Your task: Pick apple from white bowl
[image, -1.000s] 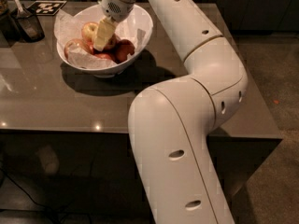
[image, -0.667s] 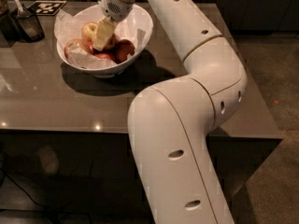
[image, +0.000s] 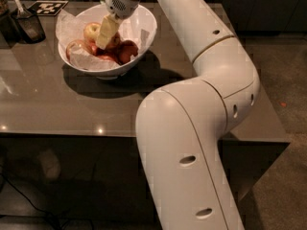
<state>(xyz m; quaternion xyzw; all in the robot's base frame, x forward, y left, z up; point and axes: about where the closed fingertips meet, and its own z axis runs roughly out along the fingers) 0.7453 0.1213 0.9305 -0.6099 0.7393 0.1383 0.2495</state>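
Observation:
The white bowl point(image: 144, 30) stands on the grey table at the far left, lined with crumpled white paper. A yellow apple with a reddish blush point(image: 90, 31) lies at the back of the bowl. Darker red apples point(image: 127, 51) lie in front of and beside it. My gripper point(image: 106, 33) reaches down from the arm's wrist into the middle of the bowl. It sits just to the right of the yellow apple and above the red ones, and hides part of them. I cannot tell whether it touches an apple.
A dark cup with a utensil in it point(image: 26, 25) stands left of the bowl. A black-and-white marker tag point(image: 47, 6) lies behind it. My arm's big white links point(image: 192, 143) hang over the table's front right edge point(image: 72, 131).

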